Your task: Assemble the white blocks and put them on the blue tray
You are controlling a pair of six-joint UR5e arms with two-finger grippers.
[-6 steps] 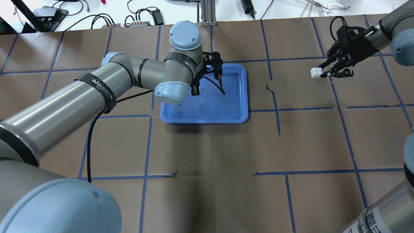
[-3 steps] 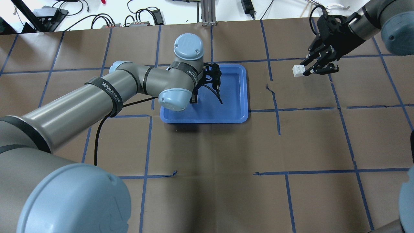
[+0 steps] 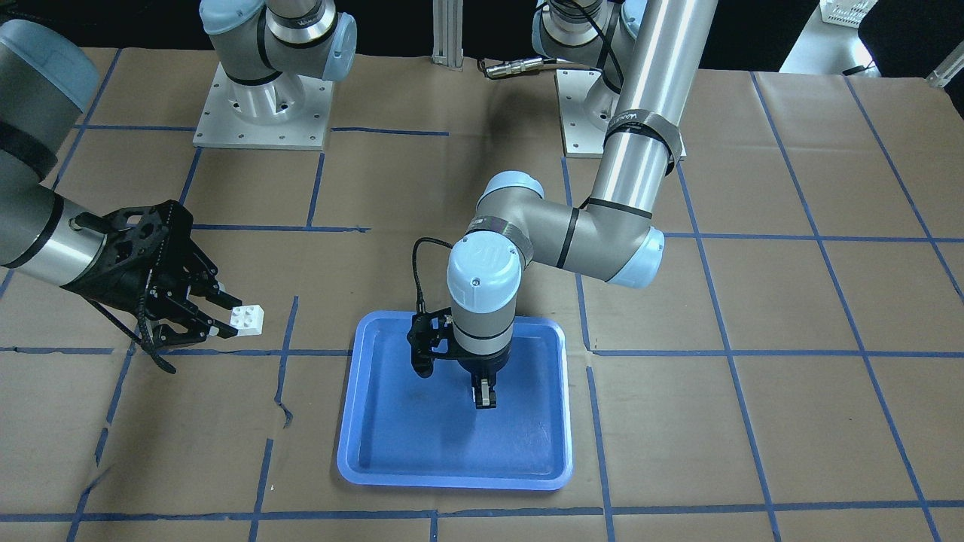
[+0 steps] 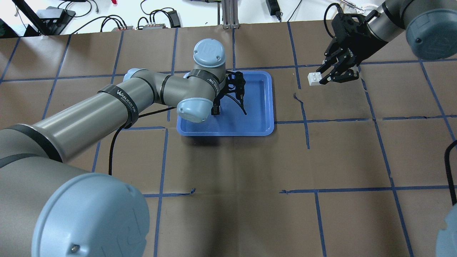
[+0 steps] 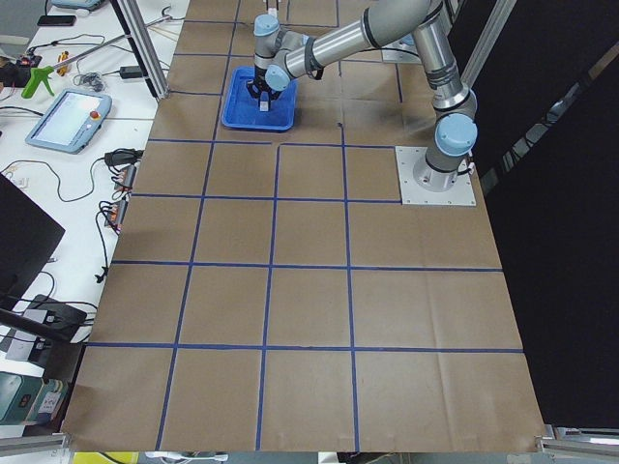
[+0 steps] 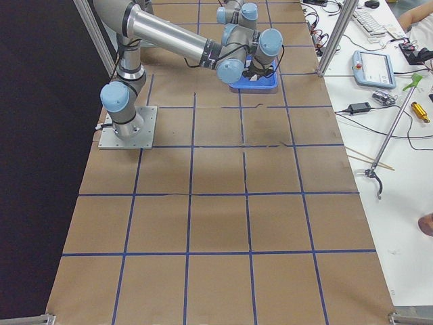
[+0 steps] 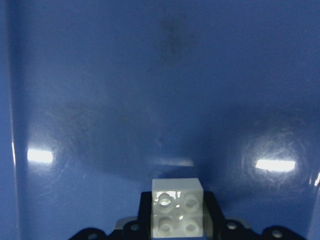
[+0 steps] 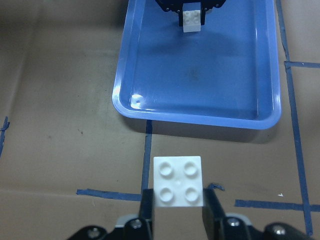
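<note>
My left gripper (image 3: 486, 397) hangs over the blue tray (image 3: 376, 452), pointing down, and is shut on a white block (image 7: 178, 213) lowered to the tray floor (image 7: 150, 75). My right gripper (image 4: 320, 77) is to the right of the tray (image 4: 257, 123), above the table, shut on the other white block (image 4: 314, 78). In the front-facing view that block (image 3: 247, 319) sticks out of the fingertips. The right wrist view shows this block (image 8: 178, 181) studs up in front, and beyond it the tray (image 8: 200, 75) with the left gripper's block (image 8: 191, 20).
Brown paper with blue tape lines covers the table (image 4: 235, 167). The left arm's elbow and forearm (image 4: 153, 92) reach over the tray's left side. Cables and power supplies (image 4: 153, 21) lie beyond the far edge.
My right gripper has carried its white block leftward, closer to the tray. The left gripper has stayed over the tray with its block; its arm shifted only a little.
</note>
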